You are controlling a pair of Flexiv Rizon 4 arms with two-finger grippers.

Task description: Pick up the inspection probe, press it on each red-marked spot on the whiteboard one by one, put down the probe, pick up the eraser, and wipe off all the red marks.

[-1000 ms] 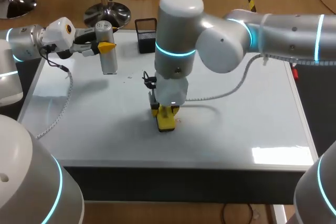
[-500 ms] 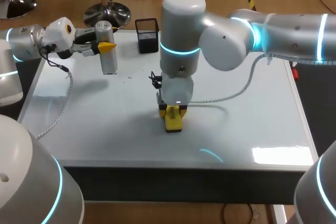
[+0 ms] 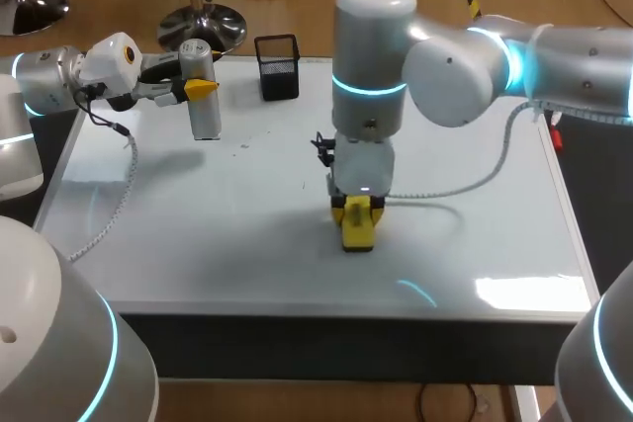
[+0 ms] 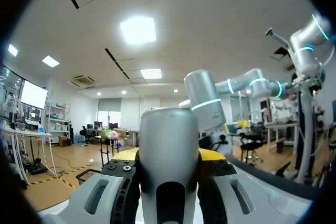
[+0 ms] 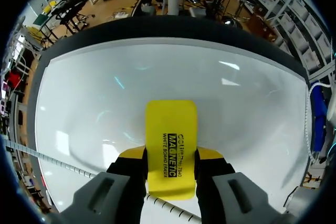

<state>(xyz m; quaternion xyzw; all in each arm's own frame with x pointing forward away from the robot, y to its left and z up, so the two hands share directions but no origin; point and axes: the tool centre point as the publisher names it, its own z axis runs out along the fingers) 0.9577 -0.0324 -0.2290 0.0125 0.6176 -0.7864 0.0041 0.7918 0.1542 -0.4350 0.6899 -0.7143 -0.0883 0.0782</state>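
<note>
The grey cylindrical probe [image 3: 205, 104] hangs upright above the whiteboard's [image 3: 475, 195] far left part, with my left gripper [image 3: 201, 89] shut on its upper half. In the left wrist view the probe [image 4: 168, 145] fills the space between the fingers of the left gripper [image 4: 168, 162]. My right gripper [image 3: 357, 214] points straight down near the board's middle front, shut on the yellow eraser [image 3: 358, 232], which rests against the board. In the right wrist view the eraser [image 5: 170, 148] sits between the yellow-tipped fingers of the right gripper [image 5: 170, 162], flat on the whiteboard [image 5: 157, 72].
A black mesh pen holder [image 3: 278, 66] stands at the board's far edge, between the two arms. Tiny dark specks [image 3: 242, 145] lie on the board near the probe. My right arm's cable [image 3: 465, 180] loops over the board's right half.
My right arm has slid the eraser to the right and slightly toward the front across the board. The left arm and the probe have kept still.
</note>
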